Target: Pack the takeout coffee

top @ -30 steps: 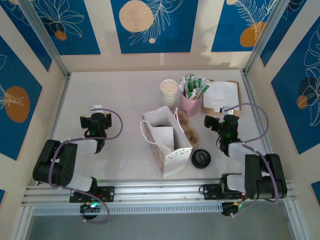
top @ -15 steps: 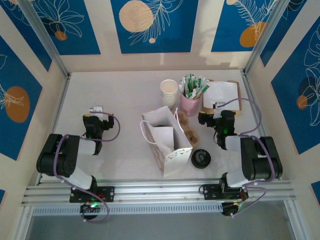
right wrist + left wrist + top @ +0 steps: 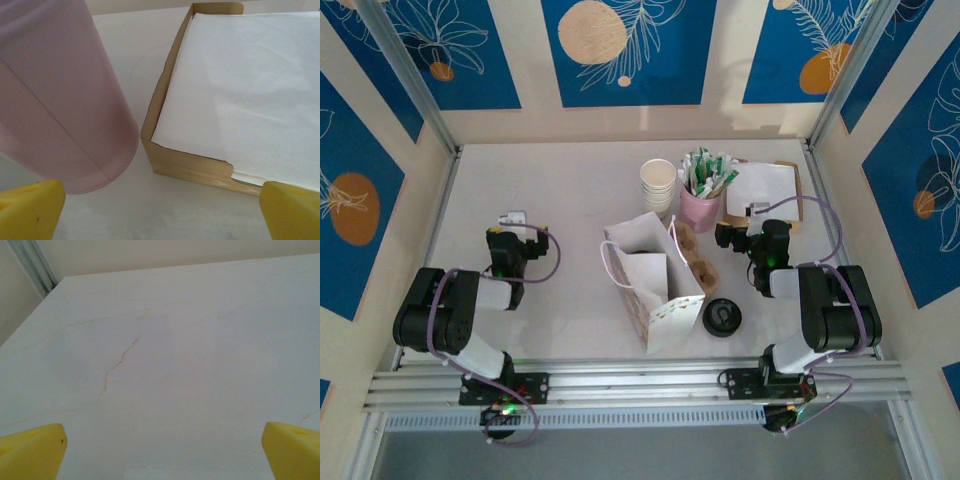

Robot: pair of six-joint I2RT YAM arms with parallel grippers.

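A white paper bag [image 3: 652, 288] stands open in the middle of the table, its inside light. A black cup lid [image 3: 721, 317] lies on the table to its right, and a brown cardboard cup carrier [image 3: 696, 262] lies against the bag's far right side. A stack of white paper cups [image 3: 658, 184] stands behind the bag. My left gripper [image 3: 510, 222] [image 3: 162, 452] rests open over bare table at the left. Open too, my right gripper [image 3: 738, 228] [image 3: 161, 212] sits low and empty, facing the gap between the pink cup [image 3: 55, 100] and the napkin box [image 3: 200, 162].
The pink cup [image 3: 701, 207] holds green-and-white sachets. The brown box of white napkins [image 3: 766, 190] sits at the back right. Metal frame rails [image 3: 435, 215] run along the table's sides, and a rail [image 3: 640, 385] crosses the near edge by the arm bases.
Both arms have moved only a little. The right gripper has shifted a little toward the pink cup and napkin box and opened slightly wider. The bag, lid and cups have not moved.
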